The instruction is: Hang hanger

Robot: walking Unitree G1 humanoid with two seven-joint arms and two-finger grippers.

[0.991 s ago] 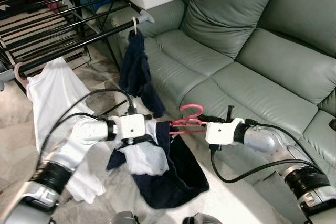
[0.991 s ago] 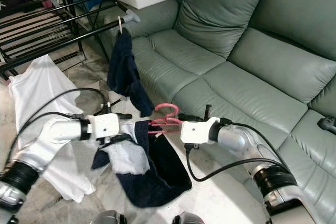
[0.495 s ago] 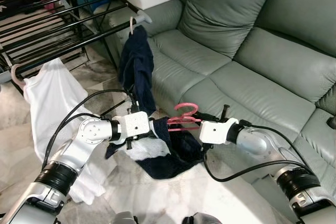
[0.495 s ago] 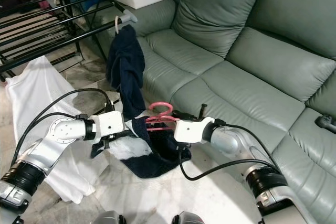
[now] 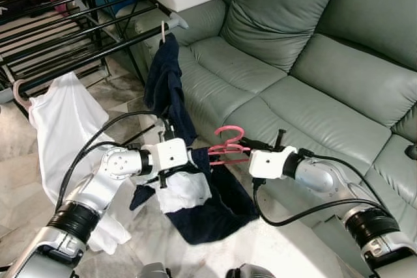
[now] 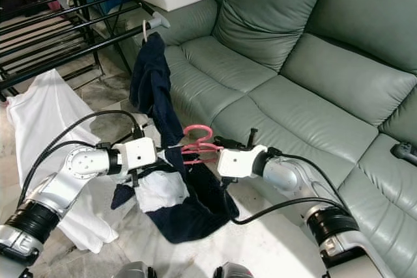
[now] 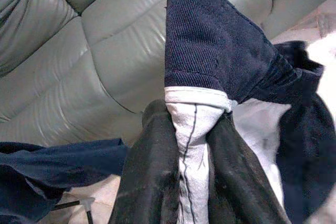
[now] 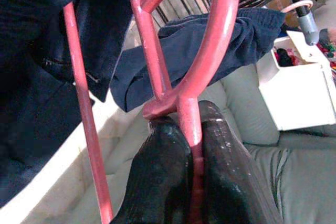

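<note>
Nearest, the left claw [image 5: 191, 159] is clenched on a white-lined fold of the navy garment [image 5: 215, 209], which sags toward the floor. Just beside it, the right claw [image 5: 242, 154] pinches one arm of the pink hanger [image 5: 225, 148] beside the neck, hook upward, with the garment draped over the other arm of it. The step in hand looks like seating the cloth squarely: the left claw should spread the fold along the hanger before releasing, or the load will slide off. Farther off, the drying rack's black rail [image 5: 85, 56] already carries a navy garment on a hanger [image 5: 168, 76] beside the green sofa [image 5: 293, 63]; lift high to clear it.
</note>
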